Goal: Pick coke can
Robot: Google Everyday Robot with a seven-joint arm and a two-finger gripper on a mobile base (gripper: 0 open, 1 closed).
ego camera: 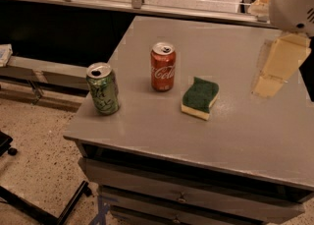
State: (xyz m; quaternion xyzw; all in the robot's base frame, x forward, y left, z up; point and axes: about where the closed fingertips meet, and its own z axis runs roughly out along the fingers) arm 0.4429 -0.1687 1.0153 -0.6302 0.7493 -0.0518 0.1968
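Ok so, left to right. Near the left edge of the grey table [206, 140] there's a green patterned can [102, 89], standing upright with the tab hole open on top. A bit right of it and slightly further back is the coke can [163, 67], red with the white script facing the camera, also upright, silver top. The two cans are apart, not touching. Just right of the coke can lies a sponge [200, 98], green scrub side up, yellow foam showing along its near edge; it sits close to the can with a small gap.

Way over on the right the gripper [269, 84] hangs above the table, cream-coloured, coming down from the white arm [294, 0] in the top corner. It's well apart from the coke can and has nothing in it, but honestly I can't tell from this angle if it's open or closed.

Under the tabletop there are what look like metal drawers [181, 197].
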